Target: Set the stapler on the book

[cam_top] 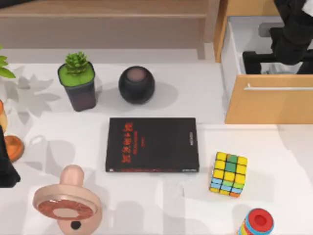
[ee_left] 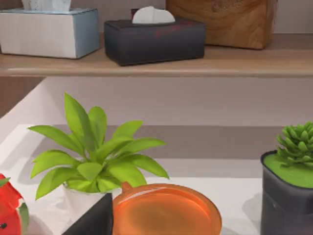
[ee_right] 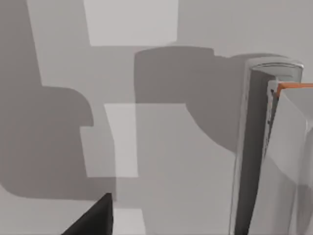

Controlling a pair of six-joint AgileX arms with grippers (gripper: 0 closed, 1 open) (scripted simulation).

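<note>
- Above the open drawer [cam_top: 266,100], right of the book [cam_top: 152,145], we hold our right arm [cam_top: 293,34]; its grip we cannot tell
- Left of the book, our left arm [cam_top: 7,166] sits parked

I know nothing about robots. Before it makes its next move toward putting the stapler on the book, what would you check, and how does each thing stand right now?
1. Book's cover free: ok. The book lies flat mid-table with nothing on it.
2. Stapler located: ok. A pale bar, apparently the stapler, lies close to the right wrist camera.
3. Right arm at the stapler: ok. The right arm reaches into the open drawer at the table's far right.
4. Stapler gripped: cannot tell.
5. Way from drawer to book: ok. The Rubik's cube sits apart from the book, to its right and nearer the front.
6. Left arm out of the way: ok. The left arm is parked at the table's left edge.
</note>
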